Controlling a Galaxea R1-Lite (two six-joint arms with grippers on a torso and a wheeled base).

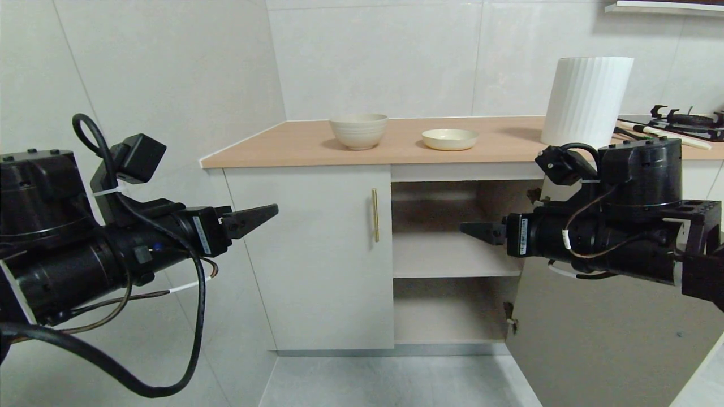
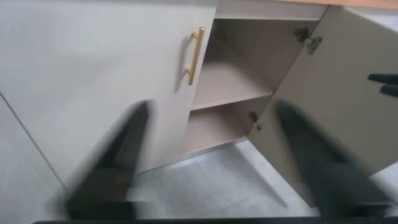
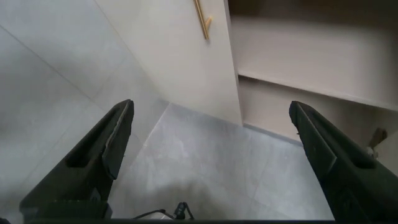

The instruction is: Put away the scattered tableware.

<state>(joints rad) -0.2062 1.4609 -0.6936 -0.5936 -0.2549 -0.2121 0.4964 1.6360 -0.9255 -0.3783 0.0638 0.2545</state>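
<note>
A beige bowl (image 1: 358, 130) and a shallow dish (image 1: 449, 138) are seen on the wooden countertop (image 1: 503, 141), the bowl at 9 o'clock of the dish and apart from it. The open cabinet (image 1: 452, 254) lies at 6 o'clock of them. The left gripper (image 1: 257, 217) and right gripper (image 1: 475, 230) are held with fingers spread, empty.

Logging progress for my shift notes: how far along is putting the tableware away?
Done: the cabinet door stands open, exposing the shelf. In hand: nothing; the left hand and right hand are both open, held in front of the cabinet. Left: the bowl and the small dish sit on the counter, both to be stowed.
</note>
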